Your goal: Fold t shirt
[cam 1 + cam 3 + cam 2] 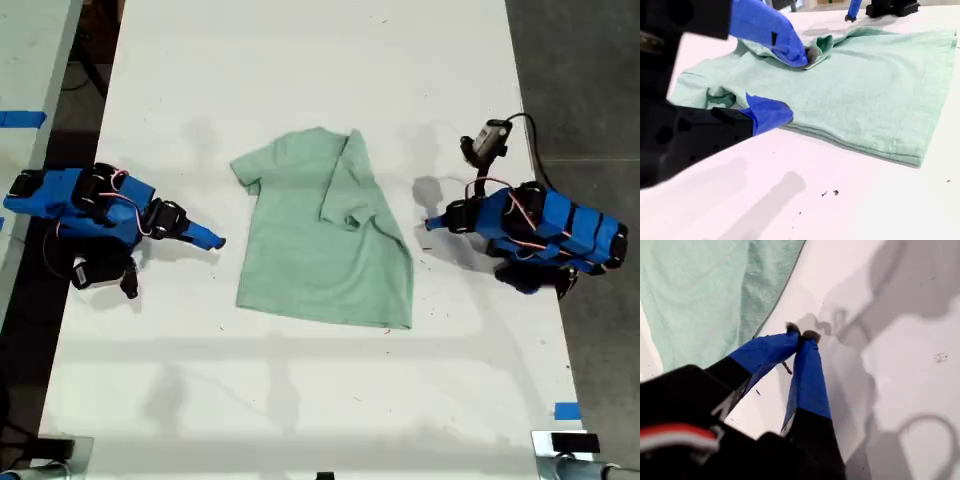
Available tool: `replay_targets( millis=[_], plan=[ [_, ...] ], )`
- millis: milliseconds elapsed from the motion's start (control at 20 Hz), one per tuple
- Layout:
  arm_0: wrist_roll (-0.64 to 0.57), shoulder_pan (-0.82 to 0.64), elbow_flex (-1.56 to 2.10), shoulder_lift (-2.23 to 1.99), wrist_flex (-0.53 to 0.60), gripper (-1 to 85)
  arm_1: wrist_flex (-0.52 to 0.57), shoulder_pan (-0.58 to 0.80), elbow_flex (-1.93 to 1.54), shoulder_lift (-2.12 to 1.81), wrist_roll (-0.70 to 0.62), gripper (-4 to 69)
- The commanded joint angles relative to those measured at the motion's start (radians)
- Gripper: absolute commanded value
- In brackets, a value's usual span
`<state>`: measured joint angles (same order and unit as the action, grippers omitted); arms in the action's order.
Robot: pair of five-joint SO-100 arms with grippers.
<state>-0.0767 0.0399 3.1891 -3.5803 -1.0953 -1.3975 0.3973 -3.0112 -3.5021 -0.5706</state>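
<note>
Mint t shirt (320,240) (one side folded).

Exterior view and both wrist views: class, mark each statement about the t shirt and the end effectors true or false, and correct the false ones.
1. The t shirt lies fully spread out, with nothing folded. False: its side at the exterior view's right is folded over the body.
2. My first end effector is shut and empty above the table. True.
3. My second end effector is clamped on the shirt's hem. False: its jaws stand open, and the exterior view shows it apart from the cloth.
4. The t shirt lies on the white table between the two arms. True.
</note>
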Motion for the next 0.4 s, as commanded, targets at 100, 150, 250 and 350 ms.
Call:
replay_targets(
  millis=[100, 150, 250, 350],
  plan=[
    [0.015, 0.0, 0.011, -0.005, 0.015, 14.6, -0.002, -0.018, -0.063, -0.002, 0.005, 1.6],
    [0.015, 0.0, 0.011, -0.005, 0.015, 14.6, -0.002, -0.02, -0.063, -0.002, 0.008, 1.6],
    [0.015, 0.002, 0.011, -0.005, 0.015, 14.6, -0.002, -0.02, -0.063, -0.002, 0.006, 1.6],
    [0.015, 0.0, 0.011, -0.005, 0.015, 14.6, -0.002, -0.02, -0.063, -0.002, 0.003, 1.6]
  ],
)
